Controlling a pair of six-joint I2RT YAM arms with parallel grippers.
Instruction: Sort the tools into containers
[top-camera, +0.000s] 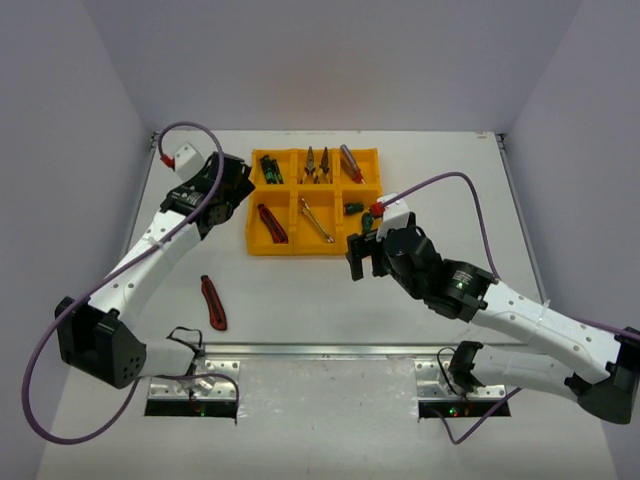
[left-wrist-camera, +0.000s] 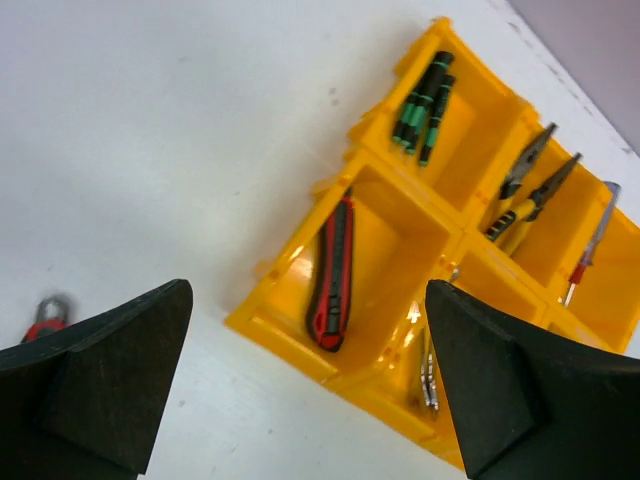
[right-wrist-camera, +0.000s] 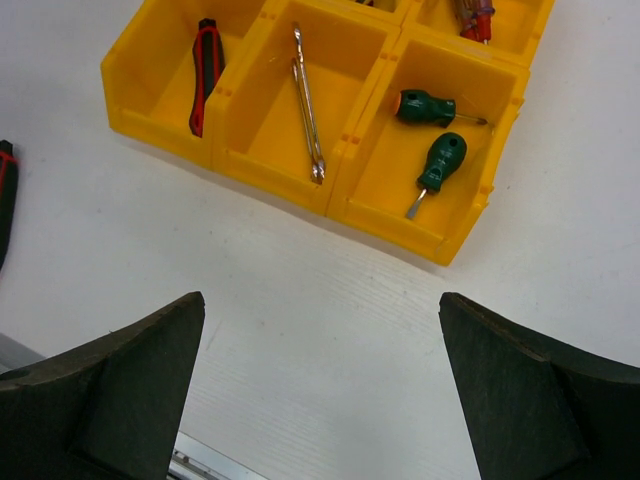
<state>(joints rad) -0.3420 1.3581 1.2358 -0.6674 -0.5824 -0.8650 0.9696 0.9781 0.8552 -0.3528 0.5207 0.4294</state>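
Observation:
The yellow tray (top-camera: 300, 248) holds the sorted tools. One red-black knife (top-camera: 271, 223) (left-wrist-camera: 333, 275) lies in its near-left compartment, silver wrenches (top-camera: 316, 220) (right-wrist-camera: 305, 100) in the near-middle, two green screwdrivers (top-camera: 353, 208) (right-wrist-camera: 440, 165) in the near-right. Dark green drivers (left-wrist-camera: 425, 100), yellow-handled pliers (left-wrist-camera: 530, 190) and a red-handled screwdriver (left-wrist-camera: 590, 245) fill the far row. A second red-black knife (top-camera: 213, 303) lies loose on the table. My left gripper (top-camera: 233, 188) (left-wrist-camera: 308, 290) hangs open and holds nothing, above the tray's near-left corner. My right gripper (top-camera: 365, 257) (right-wrist-camera: 322, 297) is open over bare table in front of the tray.
The white table is walled at the back and both sides. A metal rail (top-camera: 330, 350) with both arm bases runs along the near edge. The loose knife's end shows at the left edge of the right wrist view (right-wrist-camera: 5, 200).

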